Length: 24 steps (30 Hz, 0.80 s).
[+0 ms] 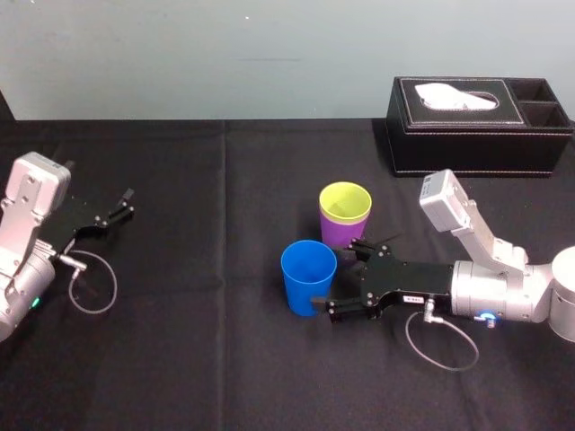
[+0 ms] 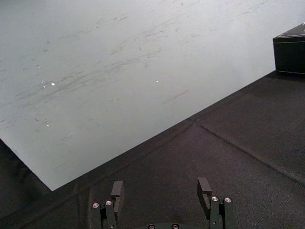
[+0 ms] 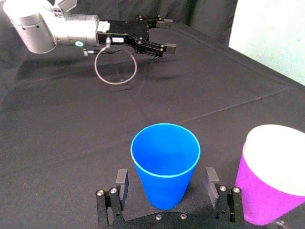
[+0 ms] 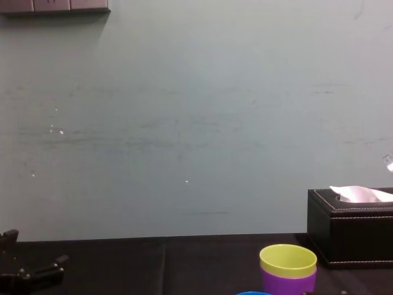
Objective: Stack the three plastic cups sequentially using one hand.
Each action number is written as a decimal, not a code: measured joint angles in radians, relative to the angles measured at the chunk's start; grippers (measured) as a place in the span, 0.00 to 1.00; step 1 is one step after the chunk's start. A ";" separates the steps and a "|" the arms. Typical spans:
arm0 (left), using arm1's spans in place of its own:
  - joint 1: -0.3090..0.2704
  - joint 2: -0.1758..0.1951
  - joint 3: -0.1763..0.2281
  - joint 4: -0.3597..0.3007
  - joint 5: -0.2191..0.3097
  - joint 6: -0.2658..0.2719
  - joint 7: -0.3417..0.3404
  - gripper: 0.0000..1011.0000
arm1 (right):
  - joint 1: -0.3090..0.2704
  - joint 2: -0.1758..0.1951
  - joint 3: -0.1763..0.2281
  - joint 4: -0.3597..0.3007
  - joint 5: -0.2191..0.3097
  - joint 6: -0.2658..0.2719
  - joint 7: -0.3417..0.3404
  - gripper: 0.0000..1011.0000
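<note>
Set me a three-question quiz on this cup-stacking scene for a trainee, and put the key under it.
1. True or false: the yellow-green cup sits nested in the purple cup.
2. The right gripper, fingers open, has one finger on each side of which cup?
A. the purple cup
B. the blue cup
C. the yellow-green cup
3. Fill in: the left gripper lies idle and open at the robot's far left, while a black ____ stands at the far right, beyond the right arm.

Key: 1 true. 2 B. 3 tissue box.
</note>
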 joint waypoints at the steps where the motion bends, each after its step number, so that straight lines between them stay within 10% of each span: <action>1: 0.000 0.000 0.000 0.000 0.000 0.000 0.000 1.00 | 0.002 -0.002 -0.002 0.002 -0.001 0.000 0.001 0.99; 24: 0.000 0.000 0.000 0.000 0.000 0.000 0.000 1.00 | 0.061 -0.056 -0.041 0.070 -0.020 -0.012 0.007 0.99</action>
